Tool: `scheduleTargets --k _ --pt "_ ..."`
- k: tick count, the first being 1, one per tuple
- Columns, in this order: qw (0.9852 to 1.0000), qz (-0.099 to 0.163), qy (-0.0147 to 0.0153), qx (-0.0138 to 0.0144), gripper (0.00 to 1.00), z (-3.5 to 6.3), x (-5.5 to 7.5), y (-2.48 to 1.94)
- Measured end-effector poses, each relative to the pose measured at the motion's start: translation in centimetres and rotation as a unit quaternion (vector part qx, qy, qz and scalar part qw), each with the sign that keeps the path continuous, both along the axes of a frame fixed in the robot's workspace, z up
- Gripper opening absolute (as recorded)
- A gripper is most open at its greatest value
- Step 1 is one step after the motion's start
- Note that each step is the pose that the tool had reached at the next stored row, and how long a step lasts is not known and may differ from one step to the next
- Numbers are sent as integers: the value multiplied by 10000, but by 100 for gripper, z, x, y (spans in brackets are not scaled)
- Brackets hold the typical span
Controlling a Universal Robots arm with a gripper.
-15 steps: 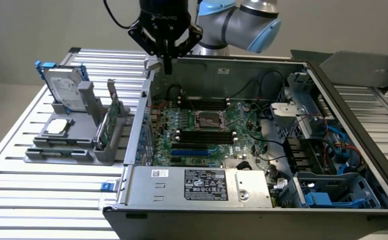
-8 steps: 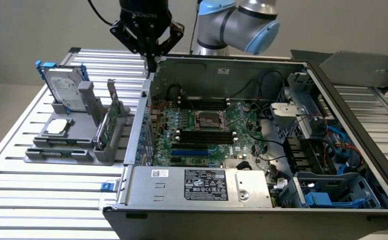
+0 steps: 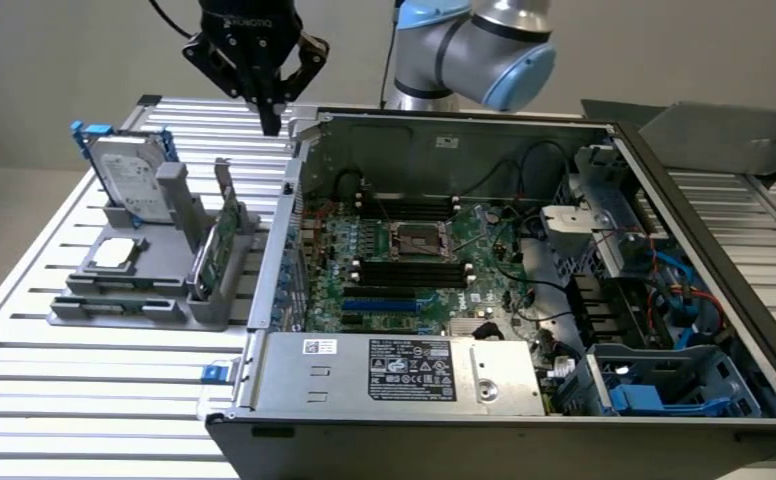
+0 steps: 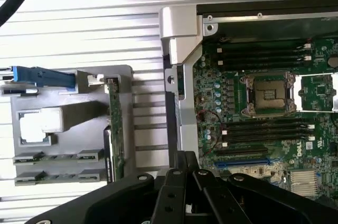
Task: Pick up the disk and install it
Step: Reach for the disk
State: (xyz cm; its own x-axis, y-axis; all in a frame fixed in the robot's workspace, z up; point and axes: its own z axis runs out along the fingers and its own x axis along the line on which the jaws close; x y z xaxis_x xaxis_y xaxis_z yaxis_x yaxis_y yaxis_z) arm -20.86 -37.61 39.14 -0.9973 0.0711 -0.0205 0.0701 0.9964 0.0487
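Presently, nearest in the exterior view, the slatted aluminium table (image 3: 95, 400) carries an open computer case (image 3: 495, 440) lying on its side.

- Front of case: the power supply (image 3: 415, 368), label up. At the exterior view's right of it, a blue plastic drive cage (image 3: 662, 392).
- Behind the power supply: the motherboard (image 3: 402, 290), with the CPU socket (image 3: 422, 240) open and memory slots running on both sides of it.
- Beside the case, at the exterior view's left: a grey fixture (image 3: 135, 305) resting on the table slats. It holds a small square chip (image 3: 117, 252) lying flat and a thin green circuit card (image 3: 223, 235) standing on edge on the side closest to the case.
- The disk (image 3: 135, 178) stands upright in the far part of the same fixture, label side facing the camera, blue rail showing at its top edge. Not picked up, not installed.
- The gripper (image 3: 272, 118) hangs above the table at the case's far corner, on the fixture side, higher than the disk and apart from it. Fingers pressed together, nothing between them. In the wrist view the fingertips meet over the case wall, fixture on one side and motherboard on the other.
- Farther back: the robot arm (image 3: 488, 50), grey with a blue joint cap, and the removed side panel (image 3: 735, 130) at the exterior view's far right.
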Motion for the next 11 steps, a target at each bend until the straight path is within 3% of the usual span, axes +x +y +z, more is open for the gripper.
scheduleTargets --k 11 --pt "10000 -1 -5 0 11 -6 -497 208"
